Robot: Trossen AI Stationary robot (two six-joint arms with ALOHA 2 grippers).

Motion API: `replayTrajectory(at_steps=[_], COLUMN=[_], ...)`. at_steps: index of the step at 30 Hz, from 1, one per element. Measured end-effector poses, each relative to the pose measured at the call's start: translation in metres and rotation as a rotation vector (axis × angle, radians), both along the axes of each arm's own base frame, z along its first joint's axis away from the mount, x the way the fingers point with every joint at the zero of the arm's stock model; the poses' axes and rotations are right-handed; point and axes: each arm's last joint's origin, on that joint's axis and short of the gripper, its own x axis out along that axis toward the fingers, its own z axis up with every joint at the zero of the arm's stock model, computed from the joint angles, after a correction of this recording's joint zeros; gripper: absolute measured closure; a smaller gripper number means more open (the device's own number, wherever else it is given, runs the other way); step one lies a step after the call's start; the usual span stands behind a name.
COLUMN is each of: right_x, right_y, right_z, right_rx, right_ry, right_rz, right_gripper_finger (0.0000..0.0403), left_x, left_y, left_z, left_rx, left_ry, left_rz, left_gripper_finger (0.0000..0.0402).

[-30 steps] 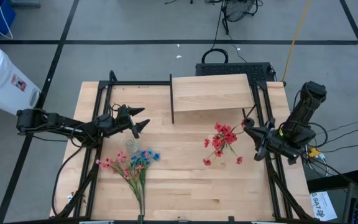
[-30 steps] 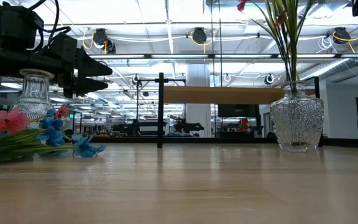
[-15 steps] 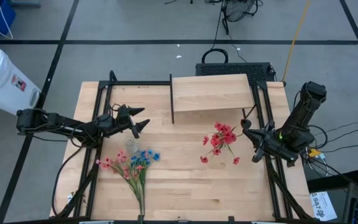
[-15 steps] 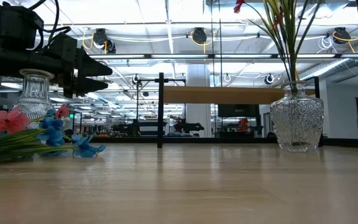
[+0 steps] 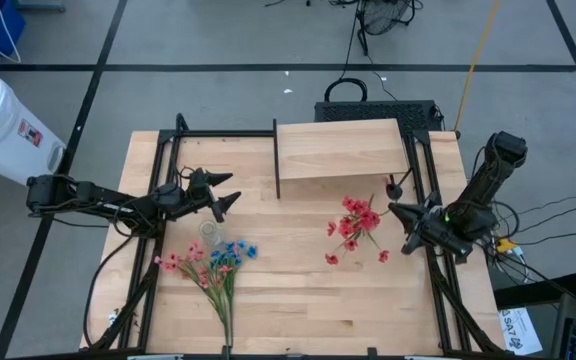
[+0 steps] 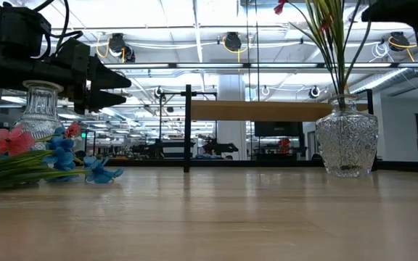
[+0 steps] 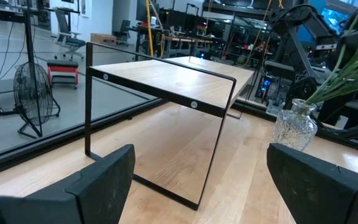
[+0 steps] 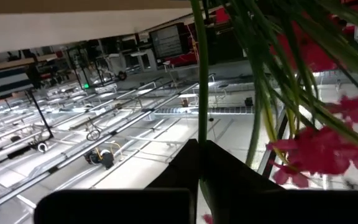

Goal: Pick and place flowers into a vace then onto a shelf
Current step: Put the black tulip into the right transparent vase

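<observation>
Bright, even overhead light; the tabletop [image 5: 298,270] shows only faint, soft shadows from above. Low view: ceiling lamps [image 6: 232,41] glare white, the glass vase [image 6: 347,143] sparkles, and the near pink and blue flowers [image 6: 20,148] at left sit slightly soft. Right wrist view: red blossoms [image 8: 319,155] blurred close up, with washed-out glare behind; left wrist fingers [image 7: 107,177] are soft.

Left arm: reached in low from the left edge of the worktop.
Left end effector [image 5: 226,191]: fingers spread wide, holding nothing.
Right arm: bent at the right edge.
Right end effector [image 5: 396,212]: fingers pressed together.
</observation>
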Motion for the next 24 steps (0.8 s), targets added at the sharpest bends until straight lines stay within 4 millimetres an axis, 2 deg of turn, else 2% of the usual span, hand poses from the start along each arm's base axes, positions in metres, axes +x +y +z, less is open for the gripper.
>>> replayTrajectory(at_steps=[13,17,24], right_x=[-0.007,-0.007,-0.007], right_y=[-0.011,-0.012,-0.012], right_z=[-0.028,-0.033,-0.034], right_rx=[-0.034,-0.043,-0.071], right_ry=[0.021,0.026,0.043], right_rz=[0.0,0.0,0.001], right_gripper_finger=[0.0385,0.0357,0.0283], left_x=[0.0,0.0,0.0], left_y=[0.0,0.0,0.0], left_z=[0.0,0.0,0.0], left_rx=[0.0,0.0,0.0], left_ry=[0.0,0.0,0.0], left_rz=[0.0,0.0,0.0], left_gripper_finger=[0.0036,0.0036,0.0036])
